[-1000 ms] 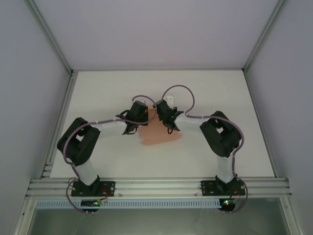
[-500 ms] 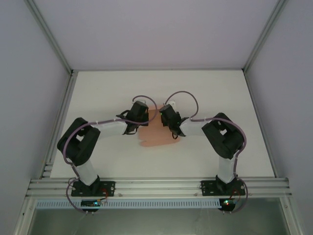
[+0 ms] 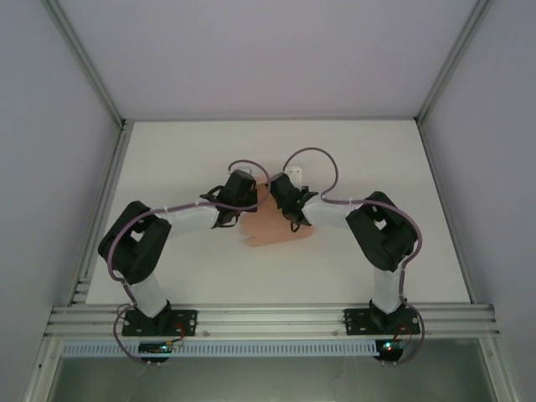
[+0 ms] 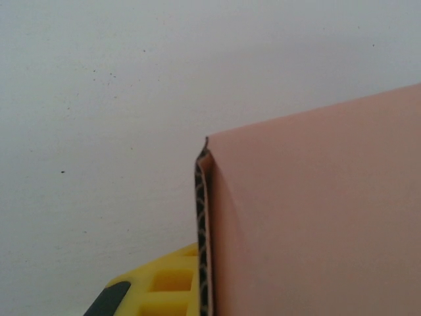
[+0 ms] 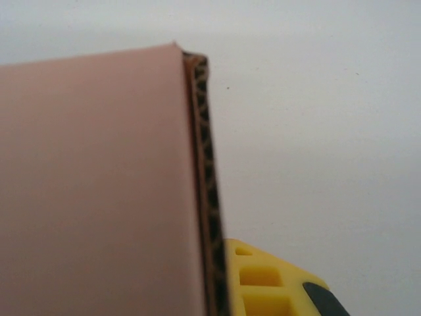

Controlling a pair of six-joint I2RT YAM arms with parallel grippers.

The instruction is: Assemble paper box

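Observation:
The paper box (image 3: 272,228) is a salmon-pink corrugated card lying partly folded at the middle of the white table, between the two wrists. My left gripper (image 3: 253,199) is shut on its left flap. In the left wrist view the flap (image 4: 316,217) stands on edge against the yellow finger (image 4: 158,283). My right gripper (image 3: 271,191) is shut on the right flap. In the right wrist view that flap (image 5: 99,184) shows its fluted edge pressed against the yellow finger (image 5: 263,283). The inner finger of each gripper is hidden behind the card.
The white table (image 3: 377,167) is bounded by aluminium rails on the left (image 3: 105,209) and right (image 3: 444,209), with enclosure walls beyond. Both arm bases sit on the front rail (image 3: 268,318). Cables loop above both wrists.
The right wrist swung slightly right and toward the near edge, then back up-left, taking its flap along. The left wrist crept a little right. Both grips held.

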